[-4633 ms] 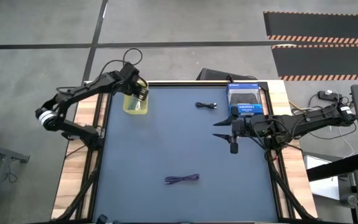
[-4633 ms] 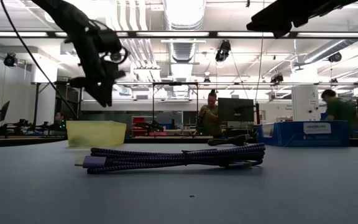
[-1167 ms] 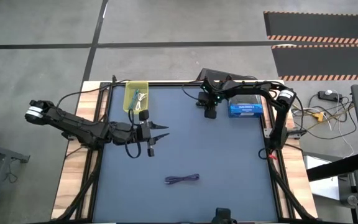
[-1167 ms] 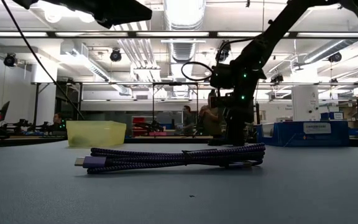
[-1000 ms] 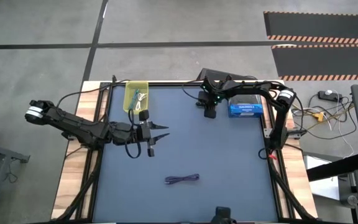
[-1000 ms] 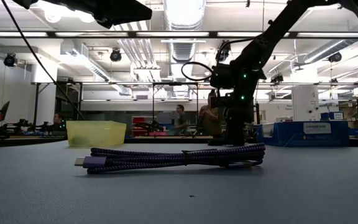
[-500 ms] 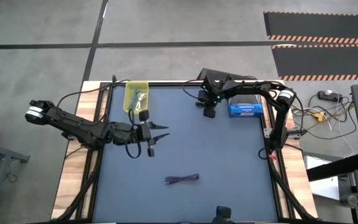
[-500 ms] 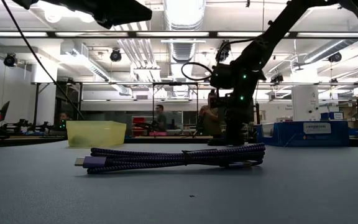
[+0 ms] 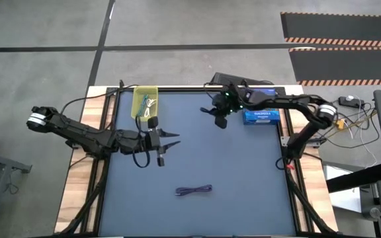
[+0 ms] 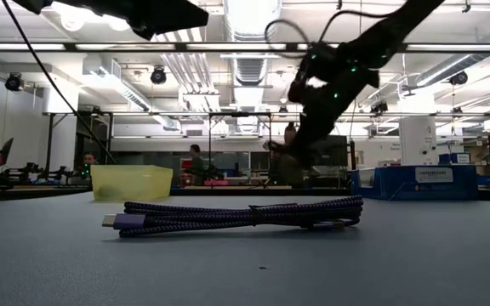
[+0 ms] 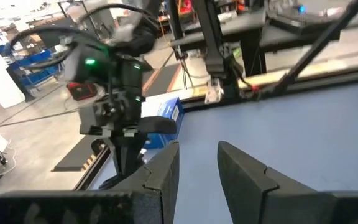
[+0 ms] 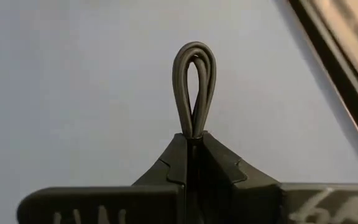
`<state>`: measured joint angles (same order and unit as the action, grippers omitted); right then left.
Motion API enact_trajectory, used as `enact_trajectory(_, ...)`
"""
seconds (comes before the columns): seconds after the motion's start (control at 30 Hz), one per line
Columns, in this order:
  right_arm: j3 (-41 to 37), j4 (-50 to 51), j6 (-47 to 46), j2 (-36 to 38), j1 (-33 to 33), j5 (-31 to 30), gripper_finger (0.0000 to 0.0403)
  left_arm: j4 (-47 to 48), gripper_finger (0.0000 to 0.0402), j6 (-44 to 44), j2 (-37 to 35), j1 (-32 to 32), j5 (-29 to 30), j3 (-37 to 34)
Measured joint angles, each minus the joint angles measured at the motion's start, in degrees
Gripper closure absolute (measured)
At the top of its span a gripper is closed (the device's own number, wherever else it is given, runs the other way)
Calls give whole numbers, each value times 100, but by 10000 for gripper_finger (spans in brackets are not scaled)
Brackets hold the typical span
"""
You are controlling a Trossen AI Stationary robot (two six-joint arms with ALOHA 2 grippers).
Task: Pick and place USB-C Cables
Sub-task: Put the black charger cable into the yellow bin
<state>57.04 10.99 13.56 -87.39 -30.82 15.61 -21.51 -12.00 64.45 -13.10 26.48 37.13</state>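
R pincer (image 12: 191,140) clamped on black cable (image 12: 194,87) at loop; looks light, floppy. L pincer (image 11: 197,162) apart, idle.

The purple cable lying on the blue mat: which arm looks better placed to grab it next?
Probably the left. The left gripper hangs open and empty, nearer the purple cable. The right gripper is shut on a black cable.

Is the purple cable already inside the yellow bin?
No, the purple cable lies on the blue table near its front edge, far from the yellow bin.
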Motion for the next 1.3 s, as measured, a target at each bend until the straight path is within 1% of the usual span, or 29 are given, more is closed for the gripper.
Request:
enact_trajectory(0.1, -627, -1147, -527, 382, 248, 191, 389, -94, 308, 116, 2, 0, -2, -2)
enact_trajectory(0.2, -1324, -2736, -1046, 692, 633, 284, 389, -97, 308, 117, 2, 2, -2, -4)
enact_trajectory(0.3, -1930, -4135, -1359, 871, 999, 260, 390, -118, 308, 128, 2, 2, -2, -11)
enact_trajectory(0.47, -2569, -6313, -1792, 934, 1502, 231, 390, -411, 308, 281, 4, 2, -2, -18)
enact_trajectory(0.6, -2901, -7519, -1880, 858, 1872, 43, 390, -771, 308, 473, 111, 4, -10, -76)
enact_trajectory(0.67, -2976, -7828, -1886, 817, 2041, -46, 390, -1053, 308, 582, 276, 7, -6, -105)
enact_trajectory(0.77, -2995, -7969, -1864, 764, 2252, -67, 390, -1525, 308, 743, 623, 9, -13, -105)
enact_trajectory(0.93, -2919, -8206, -1787, 687, 2520, -68, 390, -2796, 308, 873, 1474, 9, -14, -105)
enact_trajectory(1.17, -2848, -8247, -1680, 658, 2648, -67, 390, -4593, 308, 872, 2505, 35, -21, -4)
enact_trajectory(1.3, -2850, -8206, -1654, 658, 2648, -67, 390, -5314, 308, 869, 2949, 42, -20, 179)
